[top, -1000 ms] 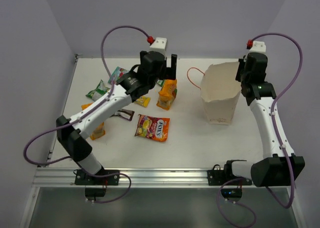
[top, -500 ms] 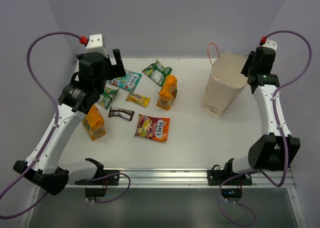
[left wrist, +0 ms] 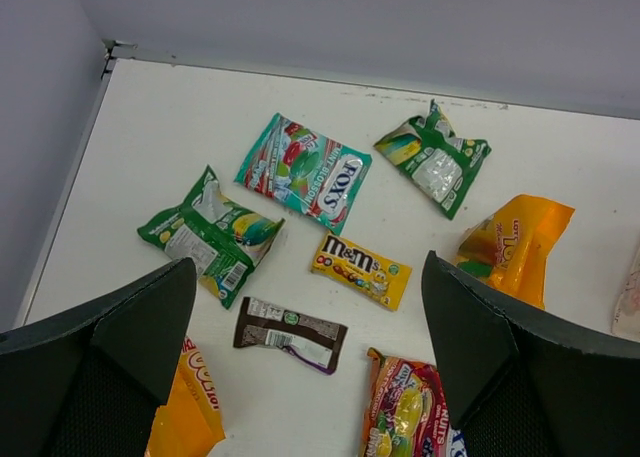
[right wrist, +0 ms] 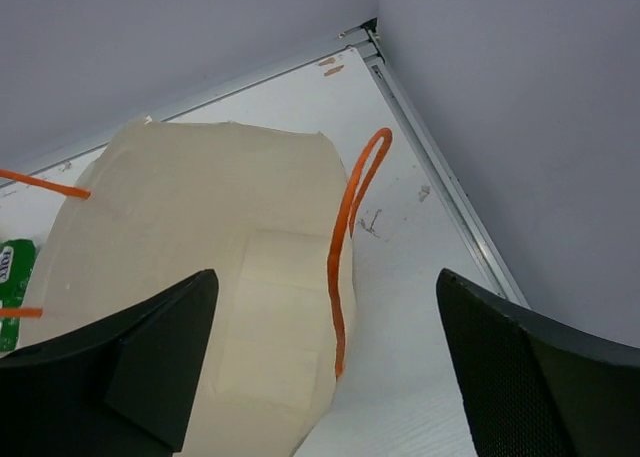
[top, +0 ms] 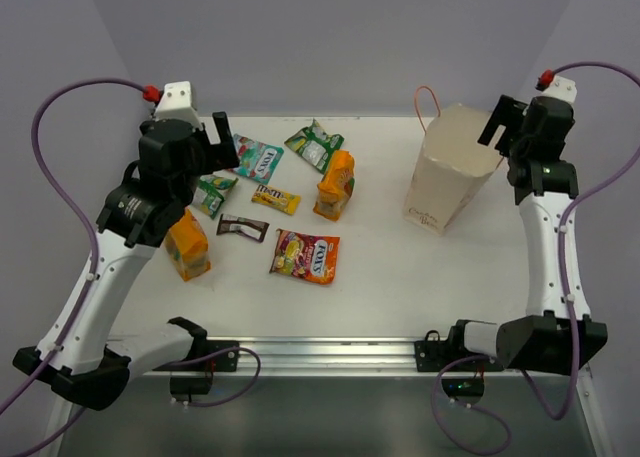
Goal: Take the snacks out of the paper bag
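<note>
Right gripper (right wrist: 325, 277) is hanging released, fingers spread wide, right over the tilting beige paper bag (right wrist: 200, 237), its small print unreadable. Left gripper (left wrist: 308, 267) is gaping empty above the snacks (left wrist: 435, 159): teal FOX'S pouch (left wrist: 303, 172) lying beyond its fingertips, yellow m&m's bar (left wrist: 360, 270) showing between them, dark brown bar (left wrist: 290, 334) just nearer.

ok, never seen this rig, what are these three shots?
Two robot arms are bolted to a white table. The wide picture comes from a camera above and behind them. The other two come from cameras on each wrist, so the dark shapes at the bottom are that arm's own fingers. Eight snack packets lie on the left, among them a yellow M&M's bar and a teal Fox's pouch. A paper bag sits on the right. The left gripper and right gripper are both open and hold nothing.
</note>
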Controlling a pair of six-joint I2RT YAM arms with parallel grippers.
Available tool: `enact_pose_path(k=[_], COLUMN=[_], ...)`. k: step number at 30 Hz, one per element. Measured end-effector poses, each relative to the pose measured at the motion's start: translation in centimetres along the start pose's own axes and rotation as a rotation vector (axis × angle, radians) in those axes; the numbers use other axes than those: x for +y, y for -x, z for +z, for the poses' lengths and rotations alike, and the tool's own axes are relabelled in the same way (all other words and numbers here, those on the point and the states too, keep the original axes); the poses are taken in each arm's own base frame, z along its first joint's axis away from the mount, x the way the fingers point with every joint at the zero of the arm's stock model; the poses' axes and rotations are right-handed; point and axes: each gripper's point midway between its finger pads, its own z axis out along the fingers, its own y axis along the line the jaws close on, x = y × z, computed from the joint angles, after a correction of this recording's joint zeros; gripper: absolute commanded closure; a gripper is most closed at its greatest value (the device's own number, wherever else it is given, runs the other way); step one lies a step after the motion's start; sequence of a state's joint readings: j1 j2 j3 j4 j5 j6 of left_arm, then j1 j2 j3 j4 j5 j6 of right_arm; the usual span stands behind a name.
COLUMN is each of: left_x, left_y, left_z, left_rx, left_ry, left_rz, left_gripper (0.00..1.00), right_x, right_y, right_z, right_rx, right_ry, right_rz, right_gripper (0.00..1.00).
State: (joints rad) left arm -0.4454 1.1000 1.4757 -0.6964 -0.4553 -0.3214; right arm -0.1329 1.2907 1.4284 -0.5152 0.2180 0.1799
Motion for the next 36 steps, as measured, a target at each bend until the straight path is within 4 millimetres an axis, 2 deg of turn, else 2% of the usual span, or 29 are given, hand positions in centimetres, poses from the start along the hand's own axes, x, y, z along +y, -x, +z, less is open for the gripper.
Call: enact_pose_path(k=[2, 7, 10, 14, 17, 19, 22, 28, 31, 36], left_x=[0.1, 0.6, 1.3, 2.7, 4.3, 5.4, 6.8, 9.1, 10.2, 11.0], left_y=[-0.1, 1.2, 3.5, 6.6, 8.1, 8.7, 8.7, 6.0, 5.4, 5.4], left_z=[-0.2, -1.8, -4.1, -8.4, -11.9, -14.3, -17.0, -19.4, -19.9, -20.3], left_rx=[0.01, 0.001, -0.053, -0.162, -0.245, -0.3, -0.361, -0.401, -0.414, -0.429], left_ry=[0.003, 0.0, -0.014, -0.04, -0.055, -0.063, -0.074, -0.063, -0.033, 0.001], left_rz=[0.006, 0.02, 0.012, -0.005, -0.017, -0.031, -0.051, -0.074, -0.087, -0.101], left_gripper=[0.0, 0.0, 0.0, 0.0, 0.0, 0.0, 0.0, 0.0, 0.0, 0.0], right_x=[-0.2, -0.4, -0.2, -0.6, -0.7, -0.7, -0.5, 0.1, -0.4, -1.2], right_y=[0.8, 3.3, 5.7, 8.3, 8.4, 7.6, 6.7, 3.5, 3.8, 4.3], right_z=[-1.7, -7.9, -14.2, -24.2, -30.6, -33.5, -34.8, -33.1, -33.9, -35.0], right_rx=[-0.023, -0.129, -0.273, -0.538, -0.731, -0.809, -0.849, -0.814, -0.843, -0.894], right_ry=[0.004, 0.07, 0.161, 0.274, 0.375, 0.438, 0.502, 0.589, 0.603, 0.594], right_rz=[0.005, 0.017, 0.019, 0.01, 0.01, 0.007, 0.009, 0.016, 0.026, 0.041], right_gripper=[0.01, 0.01, 0.01, 0.01, 0.01, 0.01, 0.01, 0.01, 0.01, 0.01])
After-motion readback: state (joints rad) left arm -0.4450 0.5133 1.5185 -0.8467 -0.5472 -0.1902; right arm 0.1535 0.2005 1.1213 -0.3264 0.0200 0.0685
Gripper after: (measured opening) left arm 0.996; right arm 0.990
